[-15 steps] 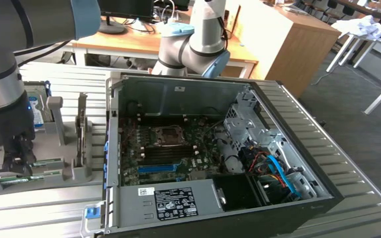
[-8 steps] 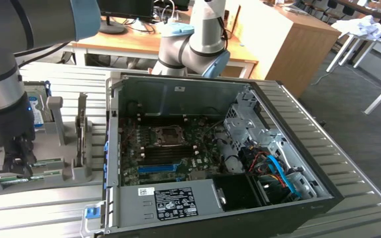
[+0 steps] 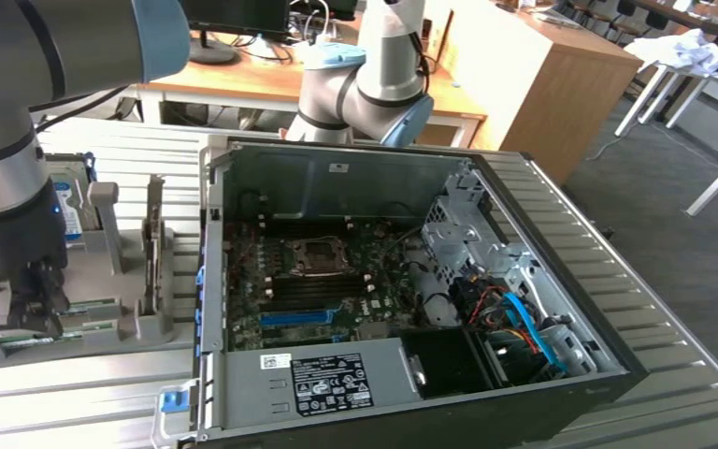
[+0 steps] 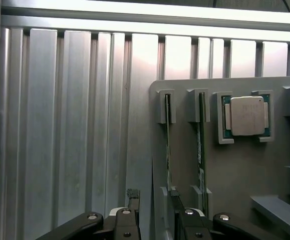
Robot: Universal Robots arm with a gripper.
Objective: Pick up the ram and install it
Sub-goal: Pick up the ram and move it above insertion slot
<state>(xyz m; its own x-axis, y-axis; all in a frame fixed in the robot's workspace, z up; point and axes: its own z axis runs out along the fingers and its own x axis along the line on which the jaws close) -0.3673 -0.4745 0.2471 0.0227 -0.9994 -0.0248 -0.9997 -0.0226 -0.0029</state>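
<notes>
**While hovering at the holder: ram pick, nothing grabbed yet**

Looks like the pick step, nowhere near the install. Can see the gripper [image 4: 154, 202] down low at the grey holder [image 4: 244, 170], sitting on the ribbed table [image 4: 85, 150] off to the exterior view's left of the open case [image 3: 334, 182]. Got the fingers [image 4: 133, 200] only partly open, gripping nothing, just straddling one end of the ram [image 4: 167, 140]. Can't tell if either pad touches it yet.

As for the ram: parked on edge in the holder's outermost slot, right by the border, with a second stick [image 4: 201, 140] just beside it and a CPU [image 4: 245, 116] in a pocket past that. Runs lengthwise flat along the holder, parallel to the table ribs and the other stick. Thin edge up toward the wrist camera, far end tucked into a small bracket.

Guessing any grab from here calls for centring on that thin edge and squeezing square across the flat faces, without bumping the neighbour. Hard to say which face has the sticker.
</notes>
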